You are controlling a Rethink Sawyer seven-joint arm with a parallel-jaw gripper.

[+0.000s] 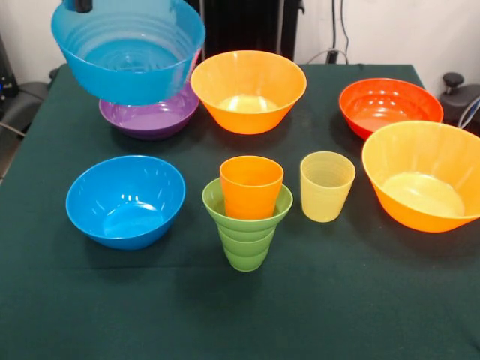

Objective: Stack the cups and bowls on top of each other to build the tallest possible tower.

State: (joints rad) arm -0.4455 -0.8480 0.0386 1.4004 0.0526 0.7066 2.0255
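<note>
Surface [360,315]: dark green cloth; it carries all the pieces except one.
Big orange bowl, right [424,176]: at 3 o'clock, upright, reaching the right edge.
Big orange bowl, back [248,90]: at 12 o'clock, upright, standing alone.
Lifted blue bowl [129,49]: at 10 o'clock, high above the surface, tilted with its opening towards the camera. It hangs in front of the purple bowl and hides part of it.
Fingers [81,5]: only a small dark tip shows at the top edge, at the rim of the lifted blue bowl. They seem to hold this bowl by the rim, but how wide they stand I cannot tell.
Blue bowl on the surface [125,200]: at 9 o'clock, upright, well apart from the tower.
Red-orange bowl [390,106]: at 2 o'clock, just behind the right big orange bowl.
Purple bowl [150,116]: at 11 o'clock, resting on the surface under the lifted blue bowl.
Tower [247,214]: near the centre, slightly towards 6 o'clock. It has two pieces only.
Green cup [246,240]: lowest piece of the tower, upright on the surface.
Orange cup [250,187]: sits upright inside the green cup, its upper half above the green rim.
Pale yellow cup [326,186]: just beside the tower on its right, upright, not touching it.
</note>
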